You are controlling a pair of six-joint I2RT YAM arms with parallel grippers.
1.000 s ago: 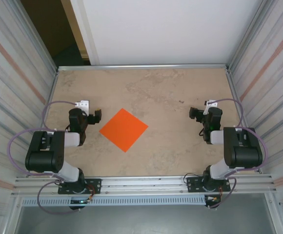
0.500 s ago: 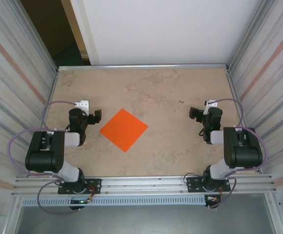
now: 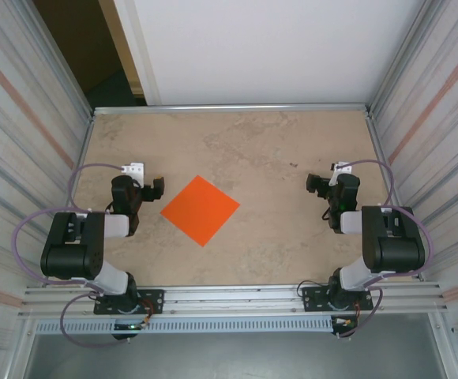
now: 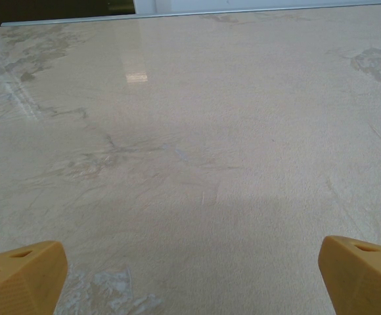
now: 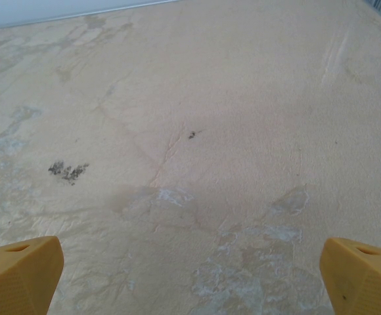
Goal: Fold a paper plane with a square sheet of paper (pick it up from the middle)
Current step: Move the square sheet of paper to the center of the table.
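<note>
Top external view: the orange sheet (image 3: 200,210) lies flat and uncreased on the table (image 3: 276,150), turned like a diamond, just beside the left gripper (image 3: 158,188) and well apart from the right gripper (image 3: 316,184). Both sets of jaws stand wide and hold nothing; the wrist views show bare tabletop between the yellow fingertips (image 4: 20,275). I judge nothing done yet: the pick-up from the middle and every fold remain.

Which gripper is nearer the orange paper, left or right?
Left. The left gripper sits just off the left corner of the square sheet of paper, not touching; the right gripper is far off to its right.
</note>
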